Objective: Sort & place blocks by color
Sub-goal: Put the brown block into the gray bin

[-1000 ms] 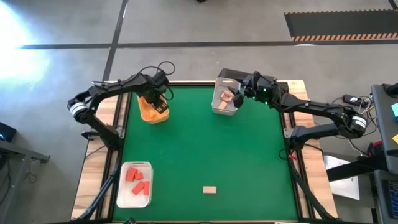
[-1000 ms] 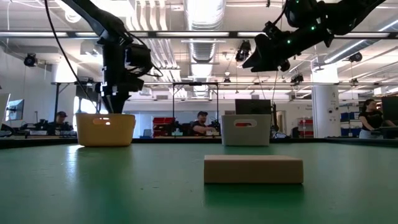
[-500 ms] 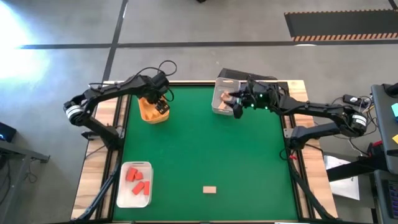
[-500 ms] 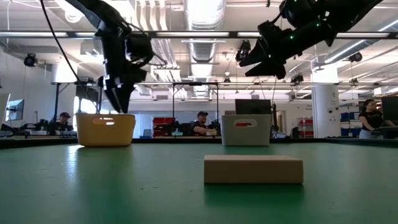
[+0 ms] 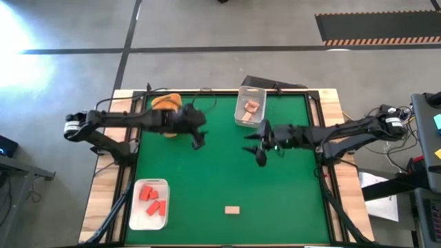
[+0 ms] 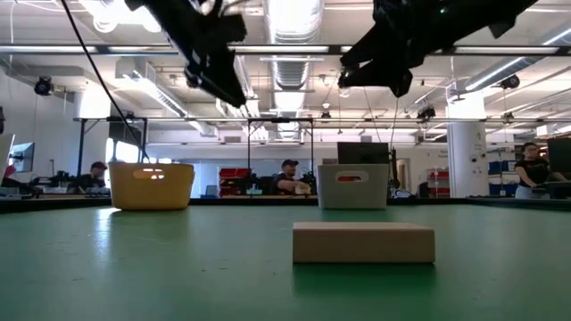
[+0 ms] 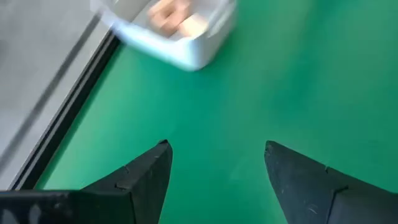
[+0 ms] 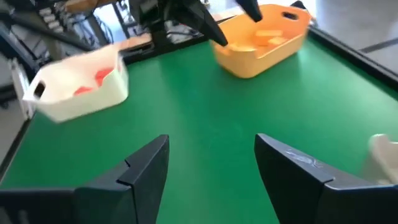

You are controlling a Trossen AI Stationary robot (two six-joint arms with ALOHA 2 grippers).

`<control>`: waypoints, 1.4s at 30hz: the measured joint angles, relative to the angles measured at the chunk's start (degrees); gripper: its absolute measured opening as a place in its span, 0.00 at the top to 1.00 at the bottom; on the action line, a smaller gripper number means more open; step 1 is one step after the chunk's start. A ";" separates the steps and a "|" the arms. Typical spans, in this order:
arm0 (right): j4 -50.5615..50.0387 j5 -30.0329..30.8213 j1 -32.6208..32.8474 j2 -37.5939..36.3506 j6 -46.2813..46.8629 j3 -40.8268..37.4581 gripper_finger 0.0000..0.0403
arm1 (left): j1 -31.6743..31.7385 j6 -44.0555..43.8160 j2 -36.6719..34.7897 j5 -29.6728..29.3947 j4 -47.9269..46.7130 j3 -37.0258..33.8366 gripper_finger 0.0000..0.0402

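Both sets of fingers are spread wide with nothing between them: our right gripper (image 5: 256,147) and left gripper (image 5: 198,137) hang over the middle of the green bench (image 5: 220,172). The last loose tan block (image 5: 232,210) lies well off toward the near edge, long axis running side to side. It's a bit closer to the right fingers, we'd guess. Beyond the fingers: the clear bin (image 5: 249,107), orange bin (image 5: 165,105) and white bin (image 5: 150,204) with red blocks (image 5: 153,200).
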 joint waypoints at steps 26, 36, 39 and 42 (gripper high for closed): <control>15.45 12.70 21.61 21.26 4.36 3.09 0.44 | -26.07 -1.30 0.12 -6.45 35.11 -12.11 0.40; -3.73 12.74 21.76 28.40 -1.59 17.38 0.44 | -26.04 -0.83 0.13 -6.45 35.23 -12.68 0.40; -7.10 12.68 21.89 30.62 -3.60 20.88 0.44 | -26.04 -0.80 0.13 -6.45 35.17 -12.68 0.40; -10.05 12.67 21.88 32.56 -4.68 23.60 0.44 | -26.05 -0.85 0.13 -6.46 35.18 -12.68 0.40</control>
